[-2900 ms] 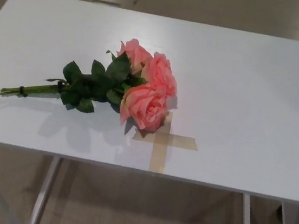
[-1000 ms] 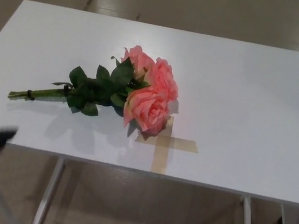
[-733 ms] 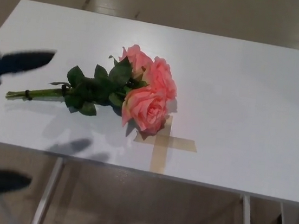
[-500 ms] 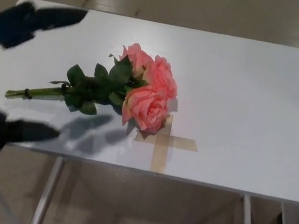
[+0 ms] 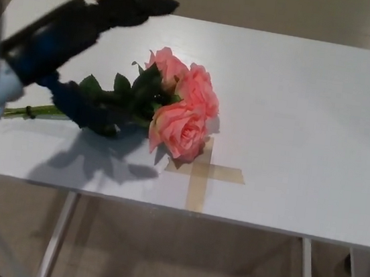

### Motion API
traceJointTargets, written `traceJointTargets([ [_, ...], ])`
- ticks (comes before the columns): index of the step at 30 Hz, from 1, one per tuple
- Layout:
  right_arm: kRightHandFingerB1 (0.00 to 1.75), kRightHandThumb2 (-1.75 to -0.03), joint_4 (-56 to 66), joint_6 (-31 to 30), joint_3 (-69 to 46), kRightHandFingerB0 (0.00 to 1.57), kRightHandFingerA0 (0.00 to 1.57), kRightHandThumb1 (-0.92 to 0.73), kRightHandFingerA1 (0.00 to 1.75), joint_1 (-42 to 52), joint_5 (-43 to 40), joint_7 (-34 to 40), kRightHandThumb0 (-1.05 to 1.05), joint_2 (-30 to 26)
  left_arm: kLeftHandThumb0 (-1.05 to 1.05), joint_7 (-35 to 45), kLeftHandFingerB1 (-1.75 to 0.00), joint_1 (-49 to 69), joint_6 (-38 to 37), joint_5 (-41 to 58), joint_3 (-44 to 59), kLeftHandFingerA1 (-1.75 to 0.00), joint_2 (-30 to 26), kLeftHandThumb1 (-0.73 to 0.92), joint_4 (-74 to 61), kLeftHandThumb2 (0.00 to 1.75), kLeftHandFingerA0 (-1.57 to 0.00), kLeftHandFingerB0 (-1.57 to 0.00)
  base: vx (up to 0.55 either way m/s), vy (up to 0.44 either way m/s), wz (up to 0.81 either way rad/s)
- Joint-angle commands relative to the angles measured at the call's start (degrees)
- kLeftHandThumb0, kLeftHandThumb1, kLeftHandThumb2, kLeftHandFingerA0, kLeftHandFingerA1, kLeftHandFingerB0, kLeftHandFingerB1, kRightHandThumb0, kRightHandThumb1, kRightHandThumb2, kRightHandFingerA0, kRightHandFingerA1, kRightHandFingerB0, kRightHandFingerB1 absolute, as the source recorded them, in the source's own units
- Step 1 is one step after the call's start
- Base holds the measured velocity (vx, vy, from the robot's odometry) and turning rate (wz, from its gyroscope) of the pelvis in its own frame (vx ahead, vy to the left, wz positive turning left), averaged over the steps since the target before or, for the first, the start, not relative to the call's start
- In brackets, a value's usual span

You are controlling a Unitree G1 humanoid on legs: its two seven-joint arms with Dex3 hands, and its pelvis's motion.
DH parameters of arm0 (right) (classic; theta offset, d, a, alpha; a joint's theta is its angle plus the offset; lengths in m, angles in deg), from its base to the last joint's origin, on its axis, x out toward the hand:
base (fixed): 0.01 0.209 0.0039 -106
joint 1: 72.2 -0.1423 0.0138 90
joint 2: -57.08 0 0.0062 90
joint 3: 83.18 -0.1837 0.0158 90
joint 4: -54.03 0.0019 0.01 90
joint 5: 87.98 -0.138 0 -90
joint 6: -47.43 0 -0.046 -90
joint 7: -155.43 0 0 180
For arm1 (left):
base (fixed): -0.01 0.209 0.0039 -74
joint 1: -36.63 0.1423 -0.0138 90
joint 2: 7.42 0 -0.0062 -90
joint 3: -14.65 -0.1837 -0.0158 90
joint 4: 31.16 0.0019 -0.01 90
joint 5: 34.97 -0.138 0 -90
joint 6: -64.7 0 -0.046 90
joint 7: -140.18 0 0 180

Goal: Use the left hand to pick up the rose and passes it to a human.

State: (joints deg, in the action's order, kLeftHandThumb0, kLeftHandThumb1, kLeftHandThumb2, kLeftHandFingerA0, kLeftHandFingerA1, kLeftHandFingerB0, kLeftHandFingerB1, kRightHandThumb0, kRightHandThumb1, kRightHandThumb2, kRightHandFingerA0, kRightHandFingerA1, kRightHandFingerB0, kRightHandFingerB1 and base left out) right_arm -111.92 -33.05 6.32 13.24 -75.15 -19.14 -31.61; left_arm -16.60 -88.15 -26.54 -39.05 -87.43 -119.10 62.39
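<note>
1. Rose (image 5: 175, 110): a bunch of three pink blooms with green leaves, lying flat on the white surface (image 5: 309, 113). Blooms sit near the middle; the tied stems point toward the robot's left edge. Lowest bloom lies just beside a cross of tan tape (image 5: 202, 174), partly over its upper arm.
2. Left robot hand (image 5: 81, 51): over the leafy part of the stems, spread wide. One finger reaches out above and beyond the leaves; the lower one sits at the leaves on the near side. Motion blur; contact with the stems cannot be told.
3. Right robot hand: not in view.
4. No person in view.
5. Progress, as judged: early. The reach to the rose looks nearly complete, but the bunch rests fully on the surface and nothing is pinched.
6. Left to do: close on the stems, lift, carry out to a person, release.
</note>
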Motion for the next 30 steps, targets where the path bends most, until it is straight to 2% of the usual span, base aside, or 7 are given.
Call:
traceJointTargets([
  [1, 0.41, -0.6, -0.17, -0.41, -0.15, 0.52, 0.7, -0.65, 0.48, 1.09, -0.57, -1.21, -0.35, -0.75, -0.59, -2.99, -0.41, -8.36, 12.61, -18.98, -11.45, -0.31, 4.13, 0.39, 14.23, 0.79, -0.01, -0.11, 0.0, 0.0, 0.0],
  [10, 0.41, -0.6, -0.22, -0.49, 0.0, 0.52, 0.7, -0.65, 0.48, 0.94, -0.39, -1.28, -0.35, -0.68, -0.63, -6.88, -0.27, -11.45, 14.25, -20.61, -14.35, -0.24, 7.35, 0.4, 24.46, 0.74, -0.05, -0.09, 0.0, 0.0, 0.0],
  [16, 0.41, -0.6, -0.22, -0.35, 0.5, 0.53, 0.7, -0.65, 0.48, 0.72, 0.05, -1.11, -0.35, -0.86, -0.59, -12.49, -0.39, -13.12, 14.36, -22.43, -13.03, -0.28, 8.37, 0.38, 29.2, 0.78, 0.0, -0.12, 0.0, 0.0, 0.0],
  [17, 0.41, -0.6, -0.25, -0.41, 0.47, 0.53, 0.7, -0.65, 0.48, 0.47, -0.04, -1.19, -0.35, -0.82, -0.64, -14.27, -0.27, -13.2, 13.88, -22.8, -12.57, -0.26, 8.67, 0.47, 29.94, 0.55, -0.07, -0.13, 0.0, 0.0, 0.0],
  [18, 0.41, -0.6, -0.26, -0.45, 0.46, 0.53, 0.7, -0.65, 0.48, 0.37, -0.08, -1.21, -0.35, -0.81, -0.64, -14.88, -0.27, -13.27, 13.67, -23.05, -12.34, -0.26, 8.83, 0.47, 30.29, 0.55, -0.07, -0.13, 0.0, 0.0, 0.0],
  [19, 0.41, -0.6, -0.26, -0.56, 0.33, 0.53, 0.7, -0.65, 0.48, 0.23, -0.25, -1.34, -0.35, -0.67, -0.6, -16.05, -0.38, -13.36, 13.21, -23.33, -12.02, -0.28, 8.92, 0.39, 30.72, 0.77, -0.01, -0.12, 0.0, 0.0, 0.0],
  [30, 0.41, -0.6, -0.45, -1.18, 0.6, 0.53, 0.71, -0.65, 0.48, -0.36, 0.0, -1.73, -0.35, -0.85, -0.7, -22.0, -0.36, -13.86, 11.65, -26.19, -10.47, -0.3, 10.88, 0.46, 34.07, 0.74, 0.0, -0.12, 0.0, 0.0, 0.0],
])
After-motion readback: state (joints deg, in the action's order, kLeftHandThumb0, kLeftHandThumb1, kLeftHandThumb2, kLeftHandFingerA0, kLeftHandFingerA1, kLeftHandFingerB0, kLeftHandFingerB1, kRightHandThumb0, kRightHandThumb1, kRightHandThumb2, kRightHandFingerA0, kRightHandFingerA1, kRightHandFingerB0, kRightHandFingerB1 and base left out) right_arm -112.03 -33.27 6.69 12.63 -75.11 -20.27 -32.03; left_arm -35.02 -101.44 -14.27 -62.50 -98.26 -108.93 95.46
